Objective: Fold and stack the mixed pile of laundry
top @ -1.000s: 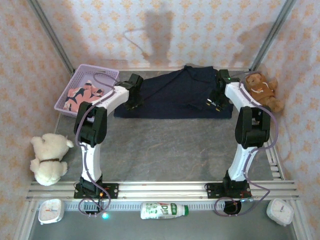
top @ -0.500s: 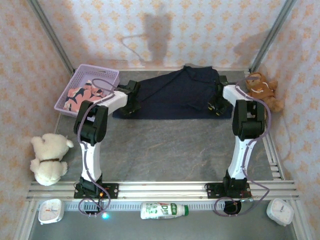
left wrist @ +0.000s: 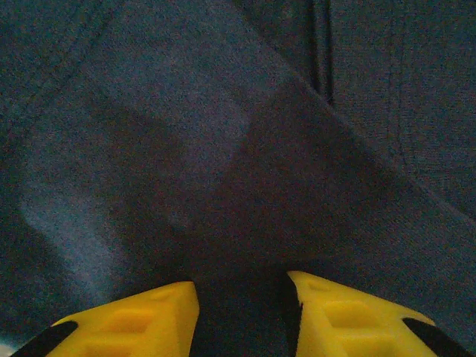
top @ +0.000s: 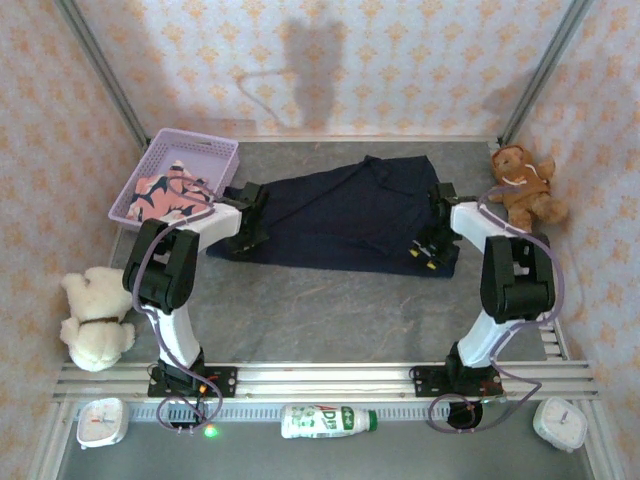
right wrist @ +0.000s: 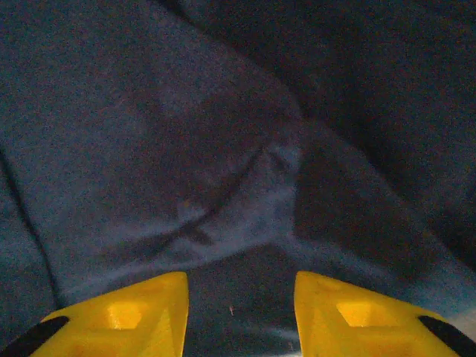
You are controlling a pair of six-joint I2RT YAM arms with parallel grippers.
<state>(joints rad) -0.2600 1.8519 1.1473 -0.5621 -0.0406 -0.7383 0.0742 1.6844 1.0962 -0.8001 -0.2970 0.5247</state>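
The dark navy garment [top: 345, 215] lies spread across the far half of the table. My left gripper [top: 243, 238] is open over its near left corner and my right gripper [top: 425, 255] is open over its near right corner. In the left wrist view, navy cloth [left wrist: 223, 149] runs down between the yellow fingers [left wrist: 141, 320] of the left gripper [left wrist: 242, 312]. Wrinkled navy cloth [right wrist: 223, 163] likewise fills the gap of the right gripper [right wrist: 239, 312]. The salmon-pink shark-print garment [top: 165, 190] lies bunched in the lavender basket [top: 190, 142] at the far left.
A brown teddy bear [top: 522, 185] sits at the far right by the wall. A cream teddy bear [top: 97, 315] sits at the left edge. A bottle [top: 327, 420] and two small clocks [top: 100, 422] [top: 560, 422] lie in front of the arm bases.
Both grippers have drawn back toward the near side, pulling the navy garment with them. Its far edge has come away from the back wall.
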